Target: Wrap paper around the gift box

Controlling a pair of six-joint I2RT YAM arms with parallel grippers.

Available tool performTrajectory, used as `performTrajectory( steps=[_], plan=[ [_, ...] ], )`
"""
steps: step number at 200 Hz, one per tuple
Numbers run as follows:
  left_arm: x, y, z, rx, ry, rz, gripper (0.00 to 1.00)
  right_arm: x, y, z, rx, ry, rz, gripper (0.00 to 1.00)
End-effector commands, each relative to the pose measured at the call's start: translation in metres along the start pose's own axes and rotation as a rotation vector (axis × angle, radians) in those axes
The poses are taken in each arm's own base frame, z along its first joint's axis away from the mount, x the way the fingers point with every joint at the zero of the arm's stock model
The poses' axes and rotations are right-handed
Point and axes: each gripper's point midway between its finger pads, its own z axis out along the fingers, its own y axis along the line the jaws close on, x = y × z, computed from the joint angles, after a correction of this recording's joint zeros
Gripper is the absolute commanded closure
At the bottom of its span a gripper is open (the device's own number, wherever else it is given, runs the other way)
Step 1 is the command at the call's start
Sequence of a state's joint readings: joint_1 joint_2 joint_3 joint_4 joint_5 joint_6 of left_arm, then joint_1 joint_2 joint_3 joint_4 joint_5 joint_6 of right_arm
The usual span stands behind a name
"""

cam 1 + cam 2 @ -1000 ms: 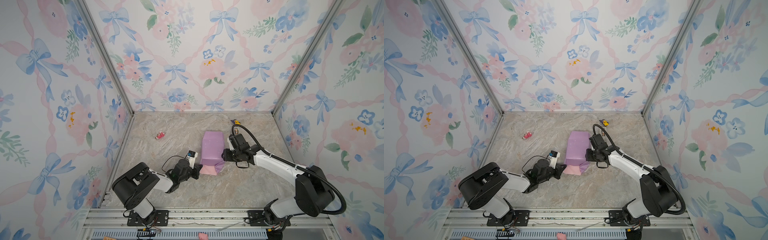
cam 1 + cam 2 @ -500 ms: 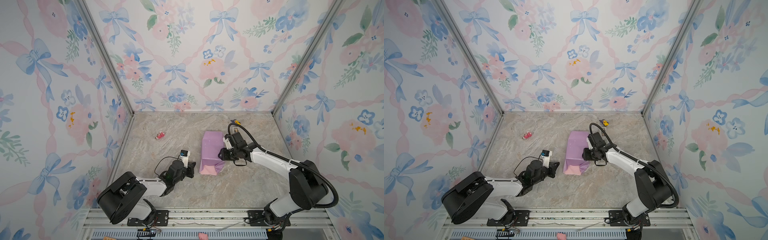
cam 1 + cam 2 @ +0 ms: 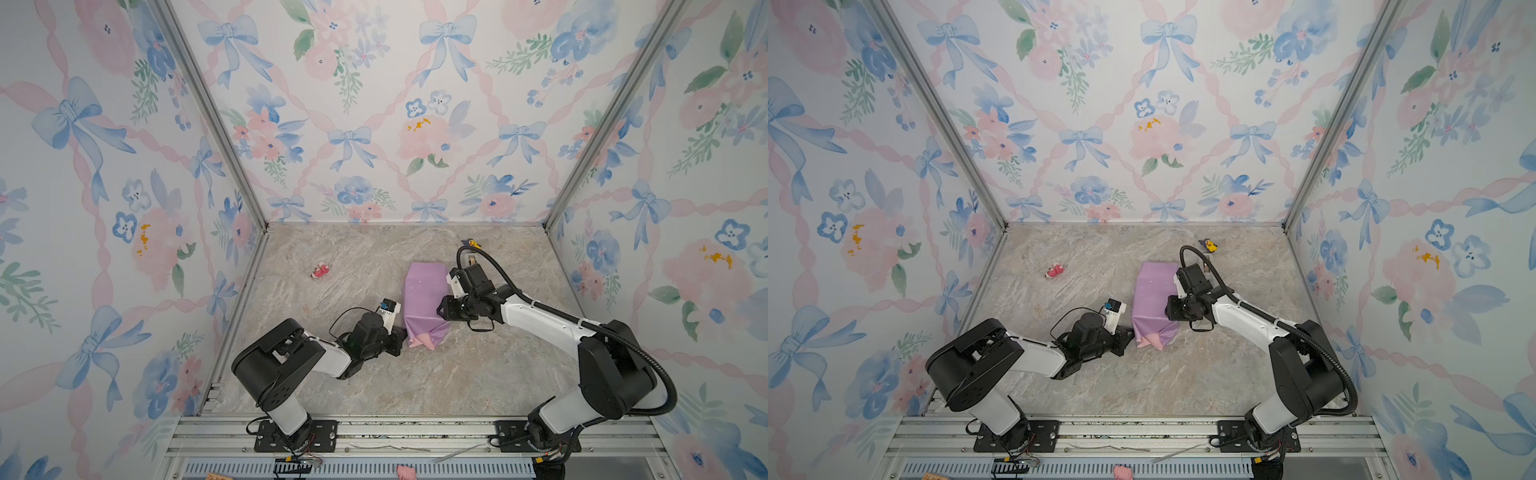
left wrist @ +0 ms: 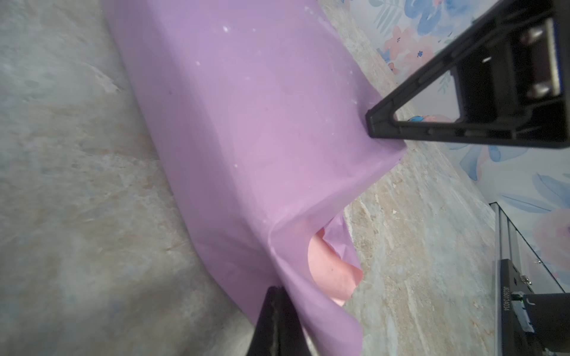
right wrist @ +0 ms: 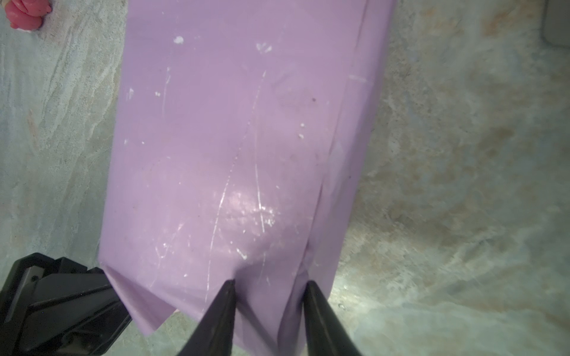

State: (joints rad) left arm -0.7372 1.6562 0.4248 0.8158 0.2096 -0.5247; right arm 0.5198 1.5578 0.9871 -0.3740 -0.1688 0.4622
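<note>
The paper (image 3: 426,299) (image 3: 1154,299) lies lilac side out, folded over a low block in mid-table; the gift box is hidden under it. A pink flap (image 4: 330,271) of its inner face sticks out at the near end. My left gripper (image 3: 401,333) (image 3: 1128,330) (image 4: 277,292) is shut, its tips against the paper's near left corner (image 5: 106,271). My right gripper (image 3: 440,309) (image 3: 1169,309) (image 5: 269,282) is open at the near right corner. One of its fingertips (image 4: 373,123) presses the top and the other stands beside the side fold.
A small pink object (image 3: 320,271) (image 3: 1055,271) lies on the table at back left. A small yellow and purple thing (image 3: 471,242) (image 3: 1208,245) lies near the back right, behind the right arm. Flowered walls close three sides. Rails run along the front.
The left gripper, shut throughout, drew back from the parcel and has come forward again to its near left corner. The right gripper stays at the near right corner with its jaws narrower.
</note>
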Motion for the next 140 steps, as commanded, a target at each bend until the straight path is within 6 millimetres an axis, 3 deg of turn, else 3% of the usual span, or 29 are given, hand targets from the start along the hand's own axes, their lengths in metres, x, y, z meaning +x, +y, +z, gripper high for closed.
performTrajectory(
  steps=[1,50,94,140],
  plan=[
    [-0.006,-0.011,0.007,0.055,-0.018,0.017,1.00,0.023,-0.017,0.010,0.051,0.083,0.003,0.63],
    [-0.016,-0.019,0.008,0.090,-0.053,0.014,1.00,0.023,-0.016,0.007,0.047,0.072,-0.002,0.63],
    [-0.016,-0.014,0.013,0.072,-0.056,0.023,1.00,0.024,-0.014,0.006,0.042,0.067,-0.005,0.62],
    [-0.019,-0.014,0.012,0.072,-0.069,0.027,1.00,0.014,-0.004,-0.012,0.021,0.009,-0.032,0.57]
  ],
)
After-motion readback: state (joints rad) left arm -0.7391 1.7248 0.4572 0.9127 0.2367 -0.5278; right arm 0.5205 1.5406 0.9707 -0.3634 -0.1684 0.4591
